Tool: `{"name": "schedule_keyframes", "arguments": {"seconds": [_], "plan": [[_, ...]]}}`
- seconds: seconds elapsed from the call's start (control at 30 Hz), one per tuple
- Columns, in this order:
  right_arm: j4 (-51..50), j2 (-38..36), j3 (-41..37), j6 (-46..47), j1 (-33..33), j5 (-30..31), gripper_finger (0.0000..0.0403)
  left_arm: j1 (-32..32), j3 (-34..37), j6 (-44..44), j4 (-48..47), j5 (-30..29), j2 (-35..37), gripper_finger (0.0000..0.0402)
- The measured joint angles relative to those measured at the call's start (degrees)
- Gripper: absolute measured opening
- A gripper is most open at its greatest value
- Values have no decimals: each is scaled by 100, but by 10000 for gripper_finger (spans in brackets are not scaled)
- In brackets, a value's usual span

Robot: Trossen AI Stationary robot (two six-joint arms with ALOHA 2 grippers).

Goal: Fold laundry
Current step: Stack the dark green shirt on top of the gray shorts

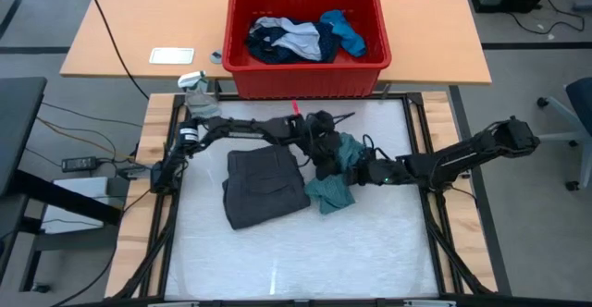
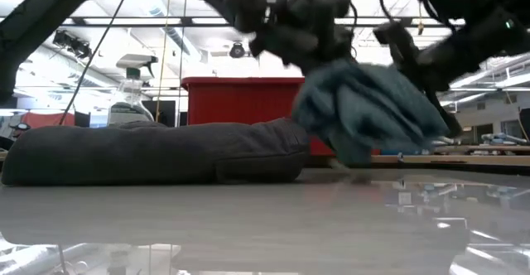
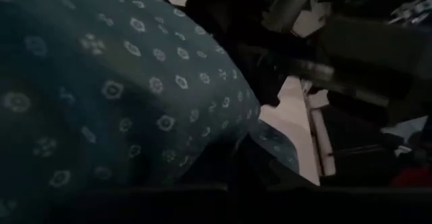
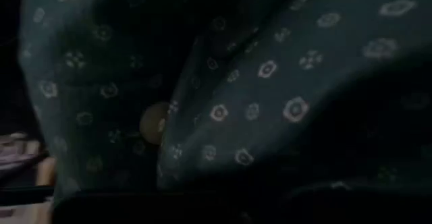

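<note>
A teal-green shirt (image 1: 335, 192) with a small white flower print is bunched up right of the table's middle, and both grippers meet at it. In the low view the bunch (image 2: 364, 113) hangs raised, its lowest fold close to the table top. My left gripper (image 1: 326, 150) reaches in from the left at its far upper side. My right gripper (image 1: 359, 171) comes from the right. The printed cloth (image 3: 135, 102) (image 4: 270, 82) fills most of the right wrist view and about the left half of the left one, and hides the fingers. A folded dark grey piece (image 1: 265, 189) lies flat on the table just left of the shirt. My left gripper (image 2: 319, 47) is shut on the shirt's upper far side (image 2: 331, 76), coming slanting down from the table's left. The cloth hides the fingers. The shirt hangs bunched and slack below it. My right gripper (image 2: 418, 64) holds the shirt's upper right side (image 2: 414, 89), slanting down from the right. The cloth covers the contact, and I cannot tell layers or edge. The bunch hangs below, its lowest fold (image 2: 356, 155) at or just above the table.
A red bin (image 1: 305, 78) holding navy, whitish and bright blue pieces stands beyond the table's far edge. A clear spray bottle (image 1: 196, 90) stands at the far left corner. The table's near half (image 1: 296, 261) is bare white surface.
</note>
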State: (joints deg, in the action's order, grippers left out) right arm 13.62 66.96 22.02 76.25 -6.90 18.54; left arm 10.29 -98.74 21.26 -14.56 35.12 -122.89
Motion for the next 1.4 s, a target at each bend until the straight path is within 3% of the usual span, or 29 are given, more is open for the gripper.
{"name": "schedule_keyframes", "arguments": {"seconds": [0.23, 0.37, 0.47, 0.63, 0.77, 0.9, 1.07, 1.27, 1.4], "plan": [[142, -82, 954, -1020, 385, -361, 24, 13, -522, -285, -2240, -1125, 1117, 5], [126, 705, 1881, -1708, 731, -930, 24, -79, -246, -164, -3375, -2188, 1839, 5], [82, 1488, 2640, -2011, 919, -1415, 24, -216, 424, 261, -3852, -3052, 2419, 4], [135, 2771, 3577, -2095, 1003, -2392, 24, -562, 2252, 1613, -3629, -3612, 3527, 4], [97, 3498, 4158, -2096, 888, -2902, 24, -945, 3578, 2936, -2781, -3723, 4273, 4], [45, 3967, 4499, -2110, 842, -3265, 24, -1341, 4446, 3956, -1816, -4062, 4817, 4], [-261, 3965, 5022, -2564, 882, -3396, 24, -1584, 4552, 4201, -1551, -4558, 5338, 4], [-1342, 3891, 5797, -3264, 1112, -3473, 24, -1893, 4109, 4584, -2663, -5414, 5912, 4], [-2134, 3891, 5793, -3478, 1148, -3603, 24, -2297, 4104, 5149, -3143, -5688, 5828, 4]]}}
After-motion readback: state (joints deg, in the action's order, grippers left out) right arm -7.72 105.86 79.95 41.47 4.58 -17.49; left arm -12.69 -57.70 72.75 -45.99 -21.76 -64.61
